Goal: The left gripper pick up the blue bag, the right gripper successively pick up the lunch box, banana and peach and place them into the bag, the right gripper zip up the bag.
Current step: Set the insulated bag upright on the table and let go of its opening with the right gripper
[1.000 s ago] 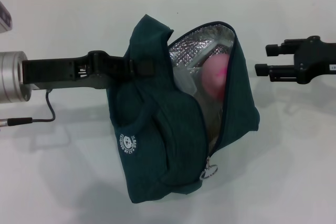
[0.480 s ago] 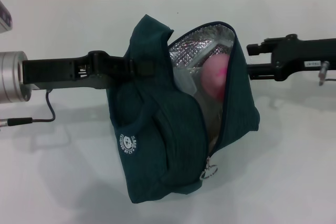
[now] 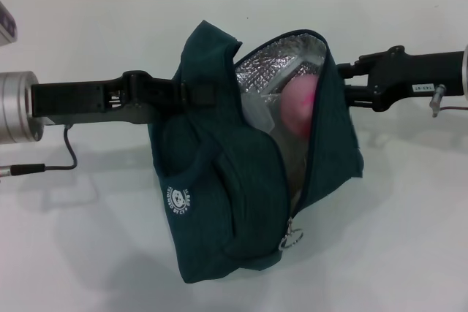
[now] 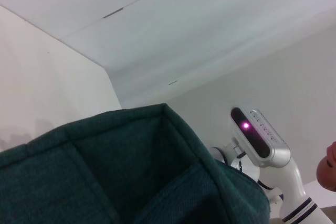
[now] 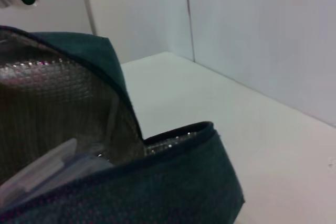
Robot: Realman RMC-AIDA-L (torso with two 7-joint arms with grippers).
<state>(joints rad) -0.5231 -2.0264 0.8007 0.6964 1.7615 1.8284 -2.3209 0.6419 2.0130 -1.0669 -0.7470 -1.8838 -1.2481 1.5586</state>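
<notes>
The blue bag hangs above the table, mouth open toward my right side and foil lining showing. My left gripper is shut on its upper fabric by the handles. Inside lie the pink peach and the clear lunch box, which also shows in the right wrist view as a clear lid. The banana is hidden. The zipper's ring pull dangles at the low end of the opening. My right gripper is open, its fingertips at the outer side of the bag's right rim.
The white table spreads under the bag. A cable trails from my left arm at the left. A small device sits at the far left edge. A wall runs along the back.
My right gripper has moved left, from well clear of the bag up to its right rim. The bag, its contents and my left gripper have stayed in place.
</notes>
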